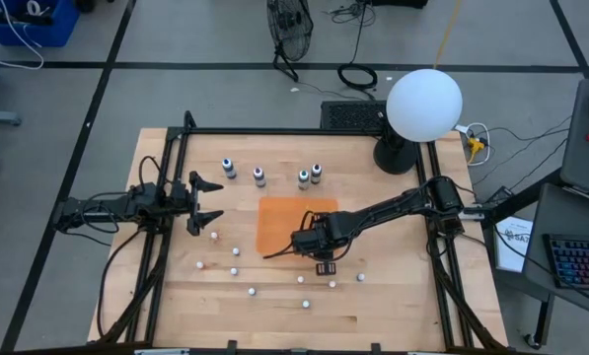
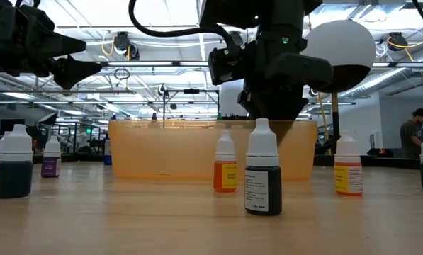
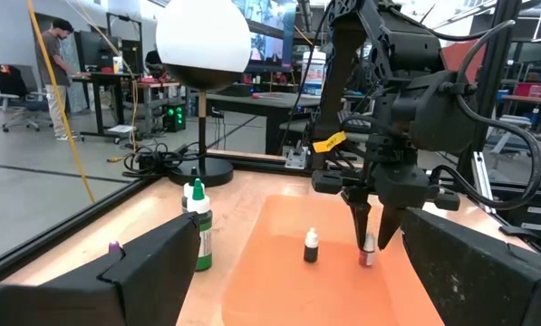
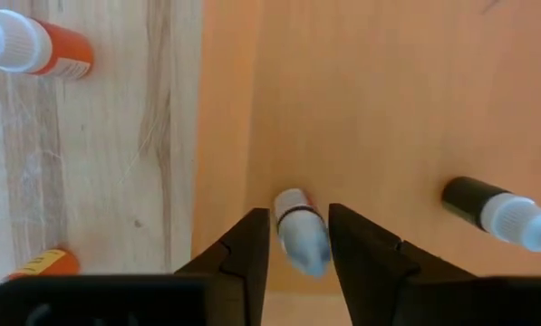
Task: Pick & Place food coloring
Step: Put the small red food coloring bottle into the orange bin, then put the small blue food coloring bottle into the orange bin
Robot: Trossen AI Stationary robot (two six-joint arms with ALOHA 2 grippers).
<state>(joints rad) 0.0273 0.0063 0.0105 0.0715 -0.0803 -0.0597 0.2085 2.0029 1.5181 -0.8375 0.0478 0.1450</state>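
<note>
2 bottles (image 4: 299,237) on the orange tray (image 1: 279,219), labels unreadable, right claw (image 4: 299,237) loosely astride 1, left claw (image 1: 203,201) spread.

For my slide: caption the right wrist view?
Right hand open around a white-capped bottle standing in the orange tray.

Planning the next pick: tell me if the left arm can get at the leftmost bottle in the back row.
Probably yes. The left gripper is open, close to that bottle, with only bare table between; the right gripper is over the tray.
</note>
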